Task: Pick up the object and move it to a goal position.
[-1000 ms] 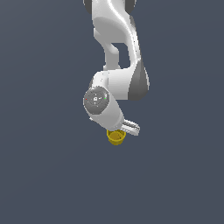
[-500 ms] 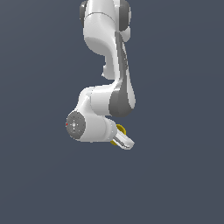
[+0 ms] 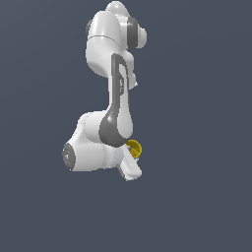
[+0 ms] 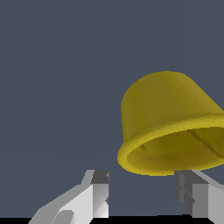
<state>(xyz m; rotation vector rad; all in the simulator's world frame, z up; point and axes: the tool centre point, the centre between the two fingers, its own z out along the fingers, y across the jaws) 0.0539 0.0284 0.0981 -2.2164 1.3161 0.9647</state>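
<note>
1. The cup (image 4: 168,124) was recorded just beyond the fingertips of the end effector (image 4: 146,192), offset toward one finger and tilted so that its open mouth faced the wrist camera.
2. In the exterior view the cup (image 3: 134,148) was seen touching, or just beside, the end effector (image 3: 129,165); the arm hid the contact.
3. The jaws were seen apart. Whether the rim was pinched could not be told.
4. Shape and material: round, tapered, thin raised rim; smooth matte mustard-yellow, apparently rigid plastic.
5. Handling was judged light, stiff and somewhat slippery. A grasp across the wall below the rim was judged best, since the taper favours slipping.
</note>
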